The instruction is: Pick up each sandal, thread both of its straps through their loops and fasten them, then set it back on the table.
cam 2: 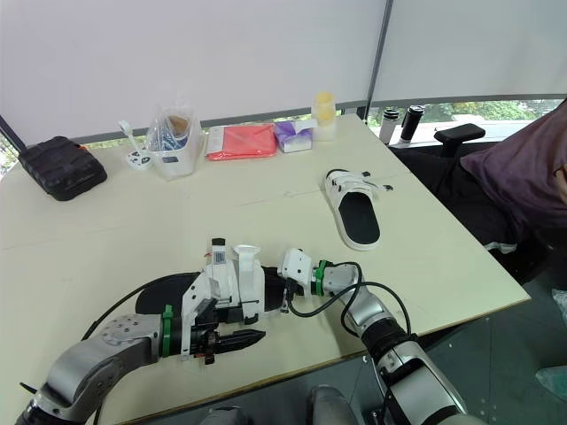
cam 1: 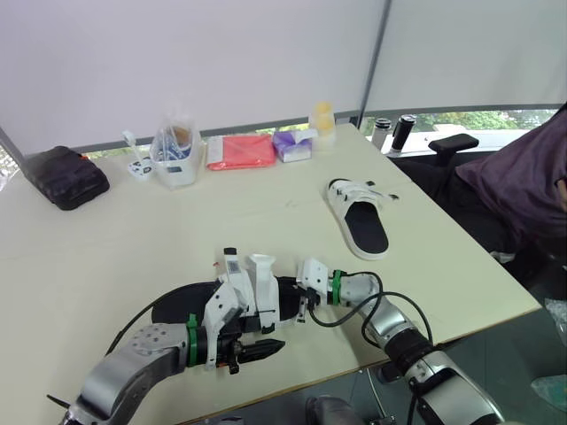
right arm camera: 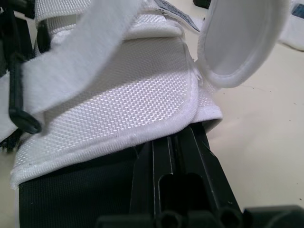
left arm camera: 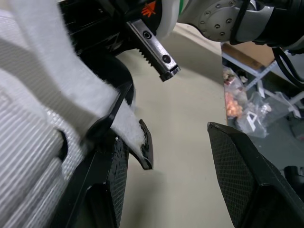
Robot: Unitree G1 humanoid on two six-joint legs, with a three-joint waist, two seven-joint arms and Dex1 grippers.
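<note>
**Light sandal, floppy straps: work going on at the near desk edge**

The pale desk (cam 1: 133, 239) is carrying both sandals: the far sandal (cam 1: 359, 221) is lying well off towards the right side, and the near sandal (cam 1: 174, 306) is sitting by the front edge, between the two arms. It is looking light. I'd judge its flat black sole stiff enough to pin by the rim, while the white mesh upper (right arm camera: 133, 95) and loose strap (left arm camera: 57, 80) are likely flopping away, so gripping the strap near its tip seems wisest. The left end effector (cam 1: 266, 347) is standing half open and holding nothing, with the strap draping against one finger (left arm camera: 107, 190). The right end effector (cam 1: 306, 305) is showing its fingers drawn together under the upper's edge, and I cannot tell whether they are pinching it
</note>
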